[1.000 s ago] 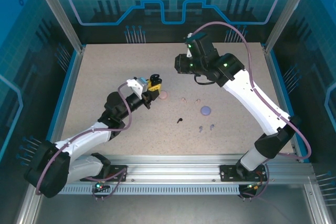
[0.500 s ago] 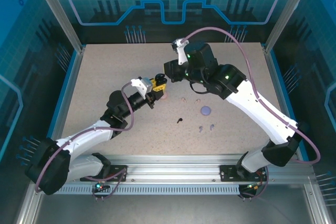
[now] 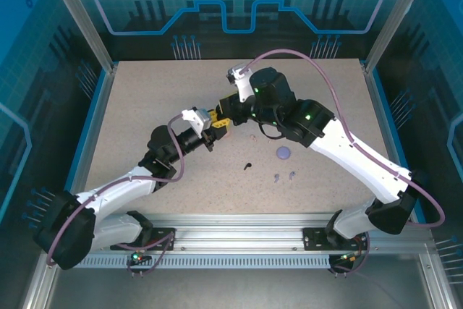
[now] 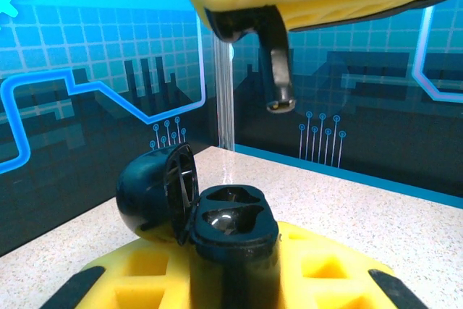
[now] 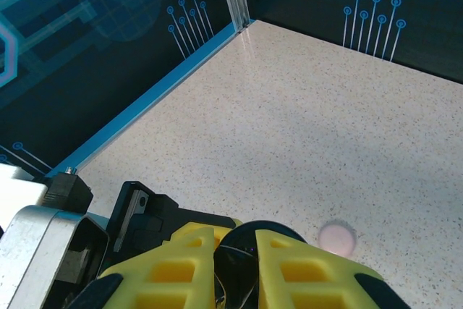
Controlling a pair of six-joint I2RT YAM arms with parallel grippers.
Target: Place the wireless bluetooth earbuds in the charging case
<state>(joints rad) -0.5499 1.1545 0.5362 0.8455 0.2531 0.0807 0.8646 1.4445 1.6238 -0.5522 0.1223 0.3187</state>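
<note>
Jaws of the left gripper [image 3: 216, 124] clamp the open round black plastic charging case [image 4: 233, 231]. The right gripper [image 3: 229, 110] pinches one black stemmed earbud [image 4: 278, 70] just above its wells, which look empty. The other black earbud [image 3: 247, 166], pink earbuds [image 3: 253, 136] and lilac earbuds [image 3: 277, 176] lie on the speckled tabletop [image 3: 145, 106], so none seems seated.
</note>
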